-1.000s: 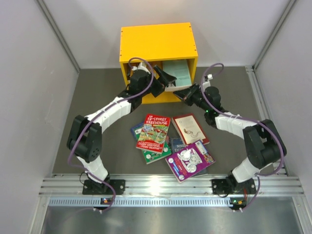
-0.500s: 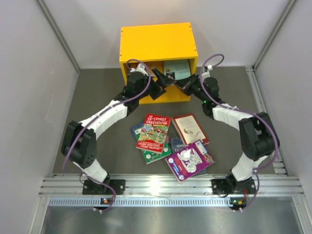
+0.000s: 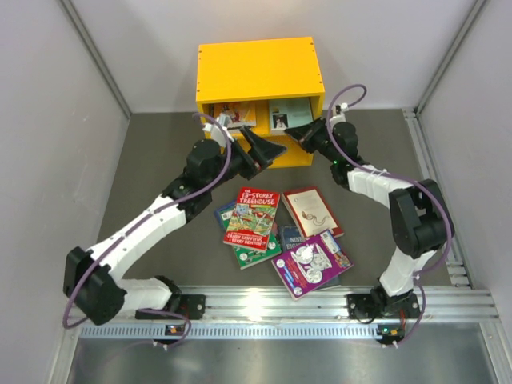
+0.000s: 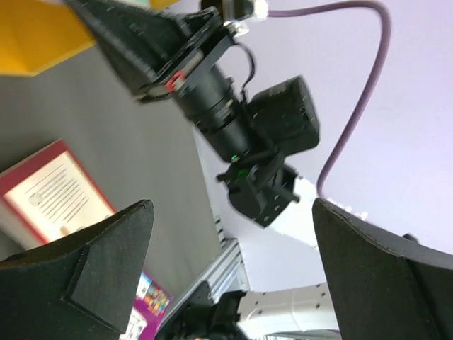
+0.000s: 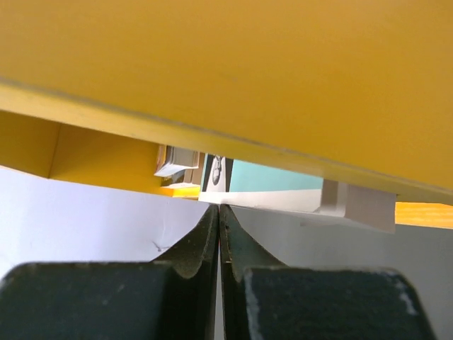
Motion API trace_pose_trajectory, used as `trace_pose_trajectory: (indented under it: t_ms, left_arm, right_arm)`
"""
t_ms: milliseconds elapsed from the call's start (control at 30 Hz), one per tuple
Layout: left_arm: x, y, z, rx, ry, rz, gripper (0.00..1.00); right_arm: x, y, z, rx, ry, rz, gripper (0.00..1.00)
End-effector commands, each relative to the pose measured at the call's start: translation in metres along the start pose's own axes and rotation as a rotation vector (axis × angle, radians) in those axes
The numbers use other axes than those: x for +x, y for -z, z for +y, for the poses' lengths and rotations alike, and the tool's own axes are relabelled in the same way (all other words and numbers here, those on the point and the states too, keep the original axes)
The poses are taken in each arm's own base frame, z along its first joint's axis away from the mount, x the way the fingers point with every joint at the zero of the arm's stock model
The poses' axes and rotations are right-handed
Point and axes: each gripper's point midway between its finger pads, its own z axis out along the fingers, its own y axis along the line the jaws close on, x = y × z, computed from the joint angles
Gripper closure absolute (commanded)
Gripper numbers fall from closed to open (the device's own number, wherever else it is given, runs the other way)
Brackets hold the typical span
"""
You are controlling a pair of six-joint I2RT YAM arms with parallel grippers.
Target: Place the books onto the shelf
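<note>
The yellow shelf (image 3: 260, 72) stands at the back. A teal book (image 3: 288, 112) stands in its right compartment, and another book (image 3: 232, 112) is in the left one. My right gripper (image 3: 298, 133) is shut and empty, with its tips (image 5: 218, 209) against the teal book's (image 5: 283, 177) lower edge under the shelf board (image 5: 226, 64). My left gripper (image 3: 268, 149) hangs open and empty just in front of the shelf. On the table lie a red-green book (image 3: 252, 218), a red-cream book (image 3: 314, 210), a purple book (image 3: 310, 262), a green one (image 3: 256, 253) and a dark blue one (image 3: 292, 236).
In the left wrist view, the right arm's wrist (image 4: 233, 120) crosses between my open left gripper (image 4: 233, 269) and the shelf (image 4: 35, 35), with the red-cream book (image 4: 49, 198) below. Grey walls close in on both sides. An aluminium rail (image 3: 272, 300) runs along the near edge.
The left arm has drawn back from the shelf opening and risen. The right gripper has moved up to the shelf front. The teal book now stands deeper in the right compartment.
</note>
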Motion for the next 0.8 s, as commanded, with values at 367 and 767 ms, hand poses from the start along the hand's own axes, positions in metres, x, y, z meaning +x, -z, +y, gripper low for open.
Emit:
trace_pose_trajectory:
  t_ms: [367,767]
  left_arm:
    - [0.007,0.12,0.104,-0.456,-0.198,-0.101,0.01]
    - [0.061,0.113,0.229,-0.67,-0.186,0.048,0.01]
  right_arm:
    - [0.001,0.072,0.096,-0.414,0.141,0.029,0.37]
    - [0.146,0.142,0.013,-0.153,0.127,0.33,0.13]
